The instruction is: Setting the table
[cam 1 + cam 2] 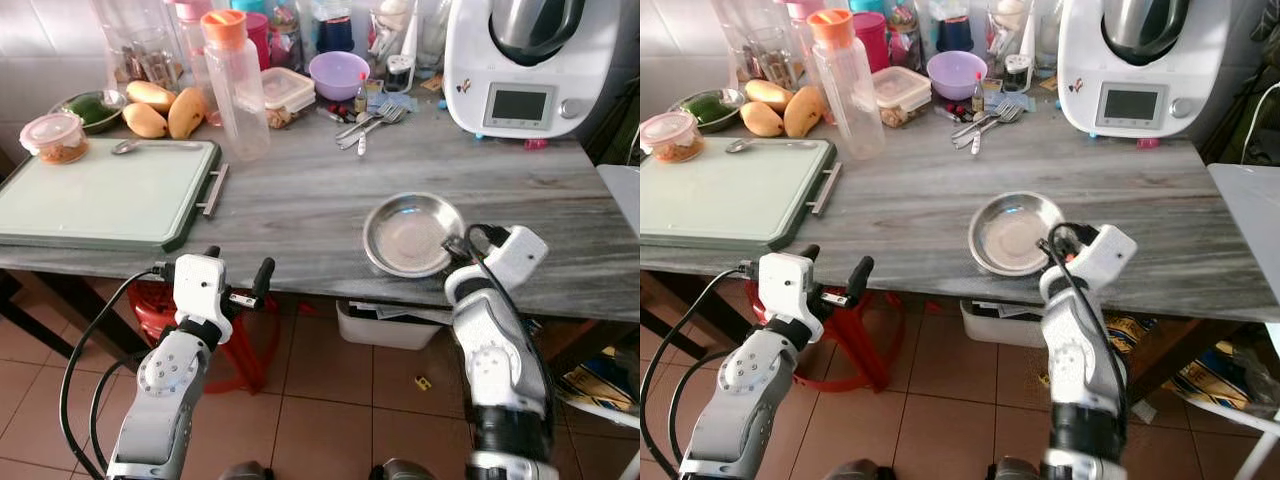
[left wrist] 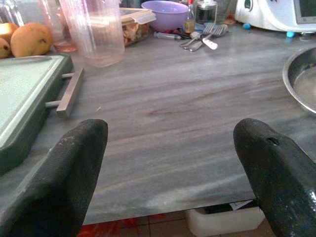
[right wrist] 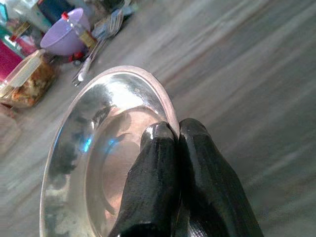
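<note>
Here — grey marble table (image 1: 300,190), terracotta floor tiles (image 1: 320,400).

light: even, bright | glare: steel plate (image 3: 94,148) | blur: right wrist background | shadows: soft

the steel plate (image 1: 410,234) near the table's (image 1: 300,200) front edge has its right rim partly covered by the right gripper (image 3: 177,133). the white kitchen machine (image 1: 520,60) at the far right corner is cut off at the top edge. labels on the jars (image 1: 140,45) along the back edge are too small to read.
</note>
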`<state>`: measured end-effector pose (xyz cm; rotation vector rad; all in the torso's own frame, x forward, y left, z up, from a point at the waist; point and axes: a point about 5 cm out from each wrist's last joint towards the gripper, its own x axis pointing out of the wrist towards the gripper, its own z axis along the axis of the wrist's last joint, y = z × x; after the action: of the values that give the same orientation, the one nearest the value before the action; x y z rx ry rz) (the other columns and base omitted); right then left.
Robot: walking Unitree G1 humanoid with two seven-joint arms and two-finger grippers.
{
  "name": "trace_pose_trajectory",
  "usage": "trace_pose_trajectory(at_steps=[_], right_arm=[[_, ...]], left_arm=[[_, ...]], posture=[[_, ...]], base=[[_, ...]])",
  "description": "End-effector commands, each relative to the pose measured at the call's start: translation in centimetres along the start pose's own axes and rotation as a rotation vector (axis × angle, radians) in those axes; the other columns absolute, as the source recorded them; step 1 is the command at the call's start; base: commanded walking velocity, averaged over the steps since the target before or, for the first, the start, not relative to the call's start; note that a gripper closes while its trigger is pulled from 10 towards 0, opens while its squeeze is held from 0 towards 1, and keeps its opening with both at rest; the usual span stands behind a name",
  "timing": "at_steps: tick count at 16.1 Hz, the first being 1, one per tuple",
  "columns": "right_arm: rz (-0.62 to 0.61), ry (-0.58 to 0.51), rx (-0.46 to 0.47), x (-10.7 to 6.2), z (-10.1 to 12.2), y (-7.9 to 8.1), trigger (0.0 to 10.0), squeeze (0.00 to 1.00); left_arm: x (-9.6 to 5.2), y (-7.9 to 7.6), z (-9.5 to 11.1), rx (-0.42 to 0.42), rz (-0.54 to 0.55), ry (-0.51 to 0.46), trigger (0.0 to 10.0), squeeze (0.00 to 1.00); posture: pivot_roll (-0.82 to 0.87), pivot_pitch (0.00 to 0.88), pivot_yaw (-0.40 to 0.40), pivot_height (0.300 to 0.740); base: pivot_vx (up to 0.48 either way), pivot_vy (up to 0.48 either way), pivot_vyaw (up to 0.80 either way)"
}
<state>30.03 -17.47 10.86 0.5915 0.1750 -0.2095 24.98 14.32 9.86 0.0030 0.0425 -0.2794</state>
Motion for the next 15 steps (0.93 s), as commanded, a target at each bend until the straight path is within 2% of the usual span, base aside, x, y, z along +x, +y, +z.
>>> trace_pose_trajectory(at_steps=[1,4,8,12,15], right_arm=[[-0.005,0.037,0.008,0.1,-0.5,0.1,10.0,0.00],[0.024,0.065,0.056,-0.4,-1.0,1.3,10.0,0.00],[0.006,0.102,0.195,-1.6,-1.3,2.2,10.0,0.00],[-0.046,0.116,0.257,-2.5,-1.2,2.2,10.0,0.00],[-0.075,0.123,0.256,-2.2,-1.2,1.5,10.0,0.00]], left_arm=[[-0.1,0.1,0.4,0.019,-0.004,-0.007,10.0,0.00],[-0.2,0.2,0.3,0.022,0.003,-0.004,10.0,0.00],[0.0,0.1,0.4,0.022,0.000,-0.003,10.0,0.00],[0.2,0.0,0.3,0.020,-0.010,0.001,10.0,0.00],[0.4,-0.1,0.4,0.018,-0.016,0.000,10.0,0.00]], posture=[[-0.02,0.035,0.047,0.740],[-0.02,0.031,0.044,0.740],[-0.02,0.028,0.046,0.740],[-0.03,0.026,0.051,0.740],[-0.03,0.024,0.053,0.740]], base=[[0.000,0.000,0.00],[0.000,0.000,0.00],[0.000,0.000,0.00],[0.000,0.000,0.00],[0.000,0.000,0.00]])
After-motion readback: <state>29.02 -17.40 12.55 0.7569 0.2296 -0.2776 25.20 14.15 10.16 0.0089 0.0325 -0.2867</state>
